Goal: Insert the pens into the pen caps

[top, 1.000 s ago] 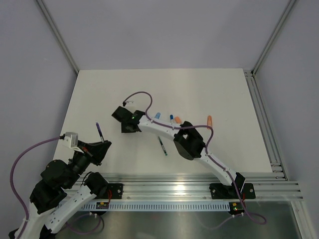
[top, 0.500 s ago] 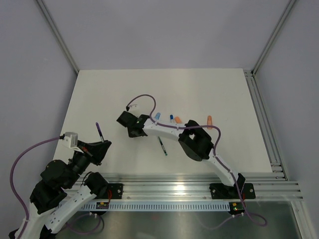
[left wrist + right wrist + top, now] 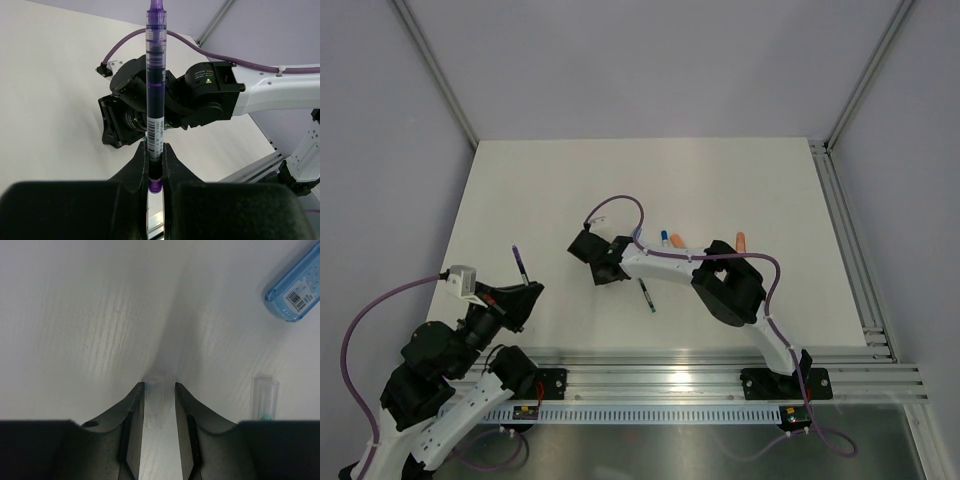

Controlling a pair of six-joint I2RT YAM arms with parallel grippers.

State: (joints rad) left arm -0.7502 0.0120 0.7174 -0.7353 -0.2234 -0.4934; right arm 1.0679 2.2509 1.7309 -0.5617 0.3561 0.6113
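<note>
A purple pen (image 3: 155, 75) is being clenched by the L gripper (image 3: 154, 156). Its lower end is being pinched btwn both fingers (image 3: 139, 165), and the barrel is standing upright above them, label facing the wrist cam. In the top view this pen is being held off the table (image 3: 750, 180), over the near-L part, well apart from everything else.

The R gripper (image 3: 159, 386) is being held low over the table's middle, fingers parted and straddling a clear cap (image 3: 155, 401). This cap is lying on the surface btwn the two fingers. A slim gap is being shown on one side, so the cap is not being squeezed; whether the other finger is touching it can't be told.

A light-blue cap (image 3: 294, 287) w/ a barcode sticker is lying further off to the R of that wrist view. The clear end of a green pen, w/ a bit of green showing inside, is lying some way to the R of the R finger.

From above, a green-tipped pen (image 3: 646, 295) is lying near the R arm's forearm. A blue-and-white piece (image 3: 665, 238) and an orange piece (image 3: 677, 241) are lying side by side beyond it. Another orange piece (image 3: 741, 242) is lying further R. Pens or caps, too small to tell.
</note>
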